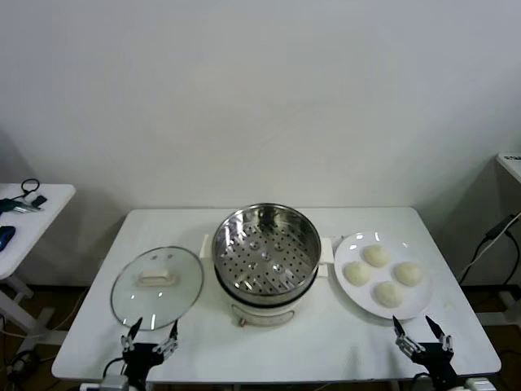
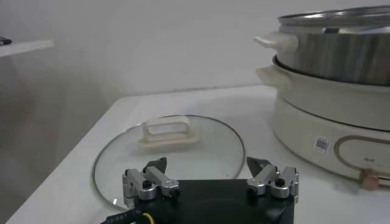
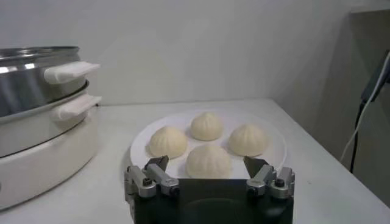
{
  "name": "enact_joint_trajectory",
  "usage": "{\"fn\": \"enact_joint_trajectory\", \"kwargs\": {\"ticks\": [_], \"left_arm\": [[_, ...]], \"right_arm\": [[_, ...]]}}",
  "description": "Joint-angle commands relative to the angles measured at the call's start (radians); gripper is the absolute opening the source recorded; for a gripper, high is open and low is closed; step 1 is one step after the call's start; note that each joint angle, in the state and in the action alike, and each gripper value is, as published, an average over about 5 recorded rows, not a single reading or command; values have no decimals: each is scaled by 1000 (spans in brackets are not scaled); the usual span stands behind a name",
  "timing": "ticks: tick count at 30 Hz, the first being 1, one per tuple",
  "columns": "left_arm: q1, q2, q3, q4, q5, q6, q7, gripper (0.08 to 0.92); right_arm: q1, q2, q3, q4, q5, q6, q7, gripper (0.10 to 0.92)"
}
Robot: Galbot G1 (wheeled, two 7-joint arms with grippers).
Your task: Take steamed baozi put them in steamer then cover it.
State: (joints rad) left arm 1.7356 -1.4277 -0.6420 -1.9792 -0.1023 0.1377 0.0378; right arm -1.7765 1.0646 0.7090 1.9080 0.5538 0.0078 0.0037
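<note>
Several cream-white baozi (image 1: 383, 276) lie on a white plate (image 1: 423, 305) at the table's right; the right wrist view shows them too (image 3: 209, 161). The steel steamer (image 1: 266, 252) with its perforated tray stands uncovered at the centre, also in the left wrist view (image 2: 335, 91). The glass cover (image 1: 157, 281) with its cream handle lies flat on the table to the left, also in the left wrist view (image 2: 170, 149). My left gripper (image 1: 150, 336) is open at the front edge, just before the cover. My right gripper (image 1: 422, 334) is open at the front edge, just before the plate.
The white table (image 1: 326, 342) has its front edge right under both grippers. A side table (image 1: 32, 212) with small dark items stands at the far left. A cable (image 1: 488, 244) hangs at the far right.
</note>
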Motion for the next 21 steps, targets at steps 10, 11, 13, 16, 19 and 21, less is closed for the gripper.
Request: {"fn": "enact_joint_trajectory", "kwargs": {"ticks": [10,11,13,16,19,21], "left_arm": [[7,15,11,-21,-12,-7,-1,823],[7,17,11,-22,-13,-8,-1,823],[8,18,11,-25,-14,-12,-1,823],[10,18,10,-31,-15,-16,-2,823],[14,17,10,-39,-16,-19,-1,823],[18,16,11,-43,-16,-21,-1,823]], "right_arm": [[706,-444,-179,-234,-87,-359,-188,823],[790,-498,-259,-267,-112,-368,-234,823],[986,-590,-477,-338,-160,-373,-329,823],[1345,-683,-892,-447,-244,-334,-535,823],[1755,-696,-1333,-576,-363,-188,-804,823],[1986,-675,-1581,-660,-446,-55,-969,823]]}}
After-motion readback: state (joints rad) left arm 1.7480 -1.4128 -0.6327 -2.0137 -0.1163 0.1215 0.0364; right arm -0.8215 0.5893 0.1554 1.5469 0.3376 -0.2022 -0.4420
